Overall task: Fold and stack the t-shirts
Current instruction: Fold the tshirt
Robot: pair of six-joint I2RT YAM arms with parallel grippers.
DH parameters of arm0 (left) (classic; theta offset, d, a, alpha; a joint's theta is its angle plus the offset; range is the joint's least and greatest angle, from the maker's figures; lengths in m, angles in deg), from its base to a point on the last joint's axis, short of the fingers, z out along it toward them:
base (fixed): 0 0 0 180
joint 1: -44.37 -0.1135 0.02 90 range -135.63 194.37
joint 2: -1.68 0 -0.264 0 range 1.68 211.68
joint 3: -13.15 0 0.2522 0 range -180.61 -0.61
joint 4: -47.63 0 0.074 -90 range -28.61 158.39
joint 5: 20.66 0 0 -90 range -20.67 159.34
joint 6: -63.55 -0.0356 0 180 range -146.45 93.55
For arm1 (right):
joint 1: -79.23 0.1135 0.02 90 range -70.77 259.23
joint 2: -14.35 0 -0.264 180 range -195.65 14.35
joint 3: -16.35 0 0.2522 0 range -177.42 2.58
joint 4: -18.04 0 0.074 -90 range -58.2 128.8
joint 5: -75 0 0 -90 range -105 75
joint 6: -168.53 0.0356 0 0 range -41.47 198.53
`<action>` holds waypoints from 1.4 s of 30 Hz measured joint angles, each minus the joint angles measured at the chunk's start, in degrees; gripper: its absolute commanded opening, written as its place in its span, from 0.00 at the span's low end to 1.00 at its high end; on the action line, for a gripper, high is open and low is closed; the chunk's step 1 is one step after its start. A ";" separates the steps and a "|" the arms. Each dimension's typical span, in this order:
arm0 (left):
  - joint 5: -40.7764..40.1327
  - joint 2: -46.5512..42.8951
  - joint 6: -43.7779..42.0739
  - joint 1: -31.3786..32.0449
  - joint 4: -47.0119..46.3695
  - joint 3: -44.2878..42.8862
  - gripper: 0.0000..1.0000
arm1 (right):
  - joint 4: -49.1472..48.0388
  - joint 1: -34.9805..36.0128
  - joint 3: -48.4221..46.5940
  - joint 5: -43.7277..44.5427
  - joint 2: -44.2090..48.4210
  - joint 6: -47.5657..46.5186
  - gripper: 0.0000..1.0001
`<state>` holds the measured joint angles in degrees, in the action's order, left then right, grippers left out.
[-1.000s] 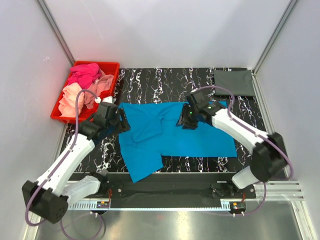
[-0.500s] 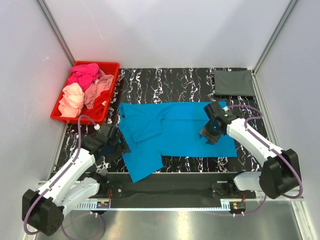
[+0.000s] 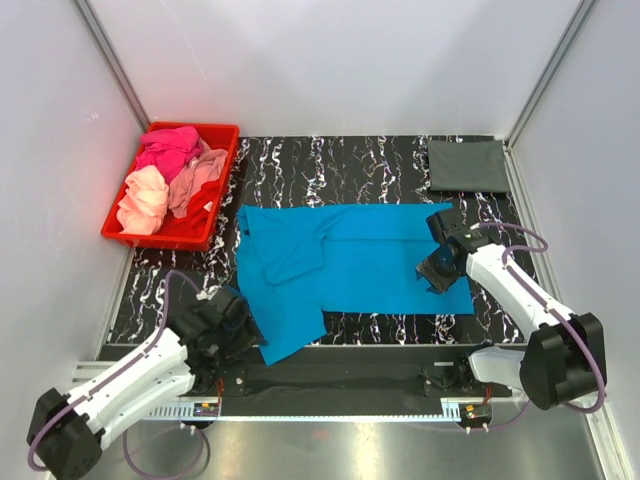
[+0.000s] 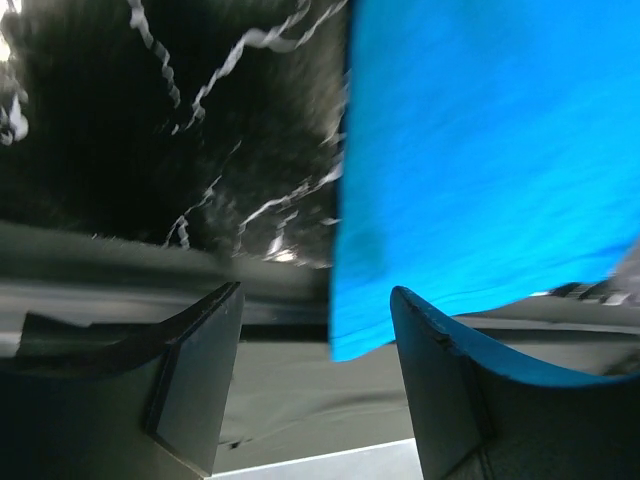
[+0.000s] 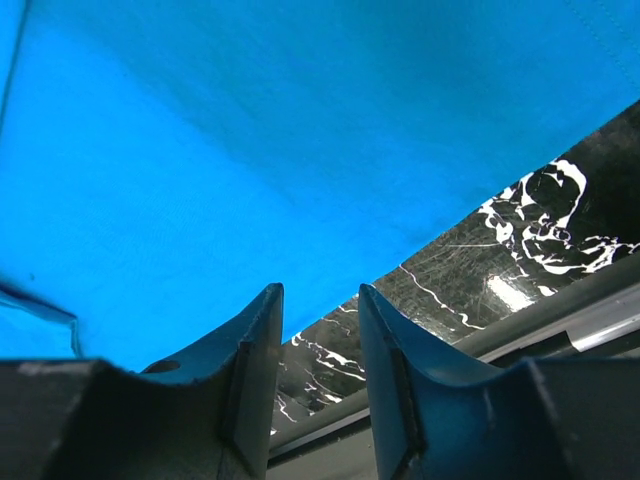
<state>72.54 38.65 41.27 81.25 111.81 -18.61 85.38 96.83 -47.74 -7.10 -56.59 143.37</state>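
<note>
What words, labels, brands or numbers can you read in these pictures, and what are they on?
No readable word, label, brand or number anywhere.
The blue t-shirt, dark grey t-shirt, bundled shirts and red bin are plain.
The table has white streaks that are marbling, not writing.

No legible text, label, brand, number or sign appears in any view.
</note>
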 measured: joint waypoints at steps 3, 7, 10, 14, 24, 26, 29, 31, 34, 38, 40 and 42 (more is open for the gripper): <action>-1.31 2.62 0.79 2.86 0.02 0.02 0.66 | -0.55 0.00 0.00 -0.02 -1.03 -0.02 0.42; -2.49 4.92 1.62 3.54 -2.21 0.00 0.65 | -2.05 -0.02 0.00 0.09 -1.16 -0.09 0.41; -2.47 7.30 1.84 3.58 -4.63 -0.63 0.64 | -2.58 -0.46 0.00 0.37 -1.25 0.33 0.41; -1.81 13.40 2.10 4.11 -7.56 -1.95 0.60 | -1.68 -3.23 1.16 1.25 -1.88 3.21 0.41; -2.38 13.73 3.89 8.72 -8.20 -2.51 0.48 | -3.58 -6.80 3.58 0.39 -3.67 5.57 0.39; -2.80 13.62 4.11 9.44 -7.76 -2.56 0.52 | -4.37 -6.80 3.41 0.26 -4.04 5.55 0.38; -3.65 12.57 4.44 11.13 -5.92 -2.78 0.57 | -4.92 -6.80 3.41 -0.07 -4.04 5.53 0.38; -4.13 12.00 4.83 12.09 -5.03 -3.08 0.61 | -5.27 -6.80 3.41 -0.09 -4.04 5.51 0.38; -4.66 11.76 5.60 13.31 -4.39 -3.96 0.63 | -5.86 -6.80 3.41 -0.28 -4.04 5.51 0.38; -5.53 11.76 6.36 15.08 -3.89 -5.66 0.50 | -5.95 -6.82 3.41 -0.48 -4.04 5.46 0.38; -5.57 11.76 6.97 15.91 -4.11 -5.90 0.45 | -5.95 -6.91 3.41 -0.48 -4.04 5.49 0.38; -5.51 11.76 7.52 16.68 -4.17 -5.88 0.45 | -5.92 -7.13 3.41 -0.52 -4.04 5.49 0.38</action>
<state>67.03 50.41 48.79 97.93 107.63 -24.49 79.46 89.71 -44.33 -7.63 -60.63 148.85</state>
